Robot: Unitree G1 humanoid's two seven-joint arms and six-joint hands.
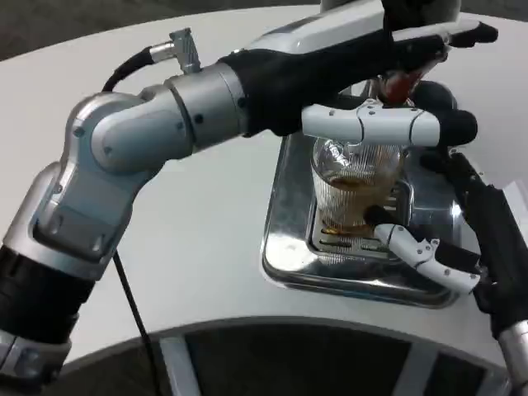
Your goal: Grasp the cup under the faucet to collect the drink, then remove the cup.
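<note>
Here, white table (pixel 206 247) across the whole frame, curved front edge along the bottom. Left silver forearm (pixel 148 132) sweeping from lower left up to upper right, thin black cable trailing beneath. Left hand (pixel 388 82) at upper right, fingers stretched over the top of the dispenser, one white finger (pixel 371 124) well above the cup's rim; actual grip impossible to tell. Chrome drip tray (pixel 289 239) at centre right, shiny, slotted grate inside. Right hand (pixel 445 239) at lower right, fingers parted, black fingertips (pixel 412 247) just beside the cup's base, nothing plainly held. Clear ribbed cup (pixel 355 186) upright on the grate, under the faucet (pixel 400 82), amber liquid inside.
</note>
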